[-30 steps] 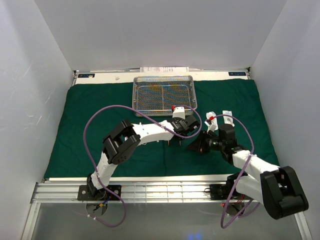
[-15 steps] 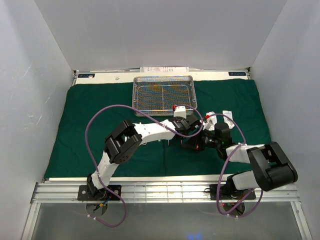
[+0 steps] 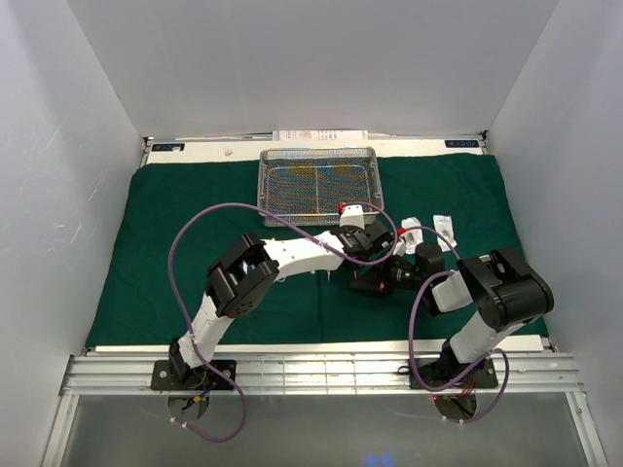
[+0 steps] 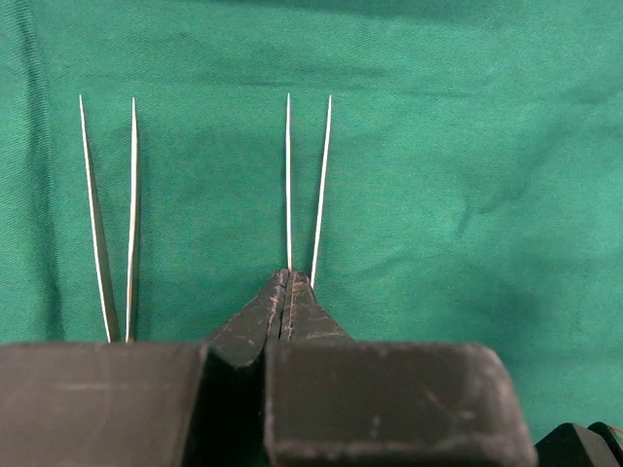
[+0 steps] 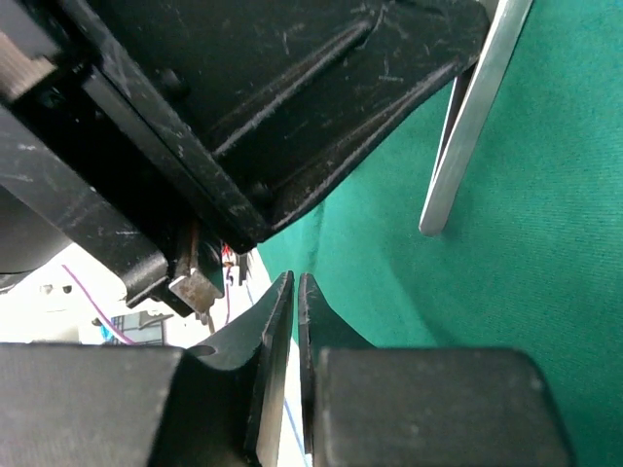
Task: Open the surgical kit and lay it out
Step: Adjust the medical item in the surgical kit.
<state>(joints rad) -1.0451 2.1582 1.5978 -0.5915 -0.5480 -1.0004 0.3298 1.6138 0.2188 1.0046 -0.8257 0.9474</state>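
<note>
The surgical kit lies unwrapped: its dark green cloth point(image 3: 195, 243) is spread flat, with the silver mesh tray point(image 3: 316, 185) at the back. Two white packets point(image 3: 413, 226) lie right of the tray. In the left wrist view two thin tweezers lie side by side on the cloth, one at the left point(image 4: 107, 224) and one at the centre point(image 4: 307, 185). My left gripper point(image 4: 285, 277) is shut, its tips over the centre tweezers' shank, toward the joined back end; whether it grips them I cannot tell. My right gripper point(image 5: 295, 280) is shut on nothing, right beside and under the left gripper point(image 3: 346, 263).
The two wrists crowd together at mid-table, the right gripper point(image 3: 368, 285) almost touching the left one. A silver tweezers end point(image 5: 458, 165) shows in the right wrist view. White walls enclose the table, and a metal rail point(image 3: 321, 365) runs along the near edge.
The right arm has folded and pushed its gripper leftward, close under the left gripper, while its jaws closed. The left arm has barely moved and stayed shut.
</note>
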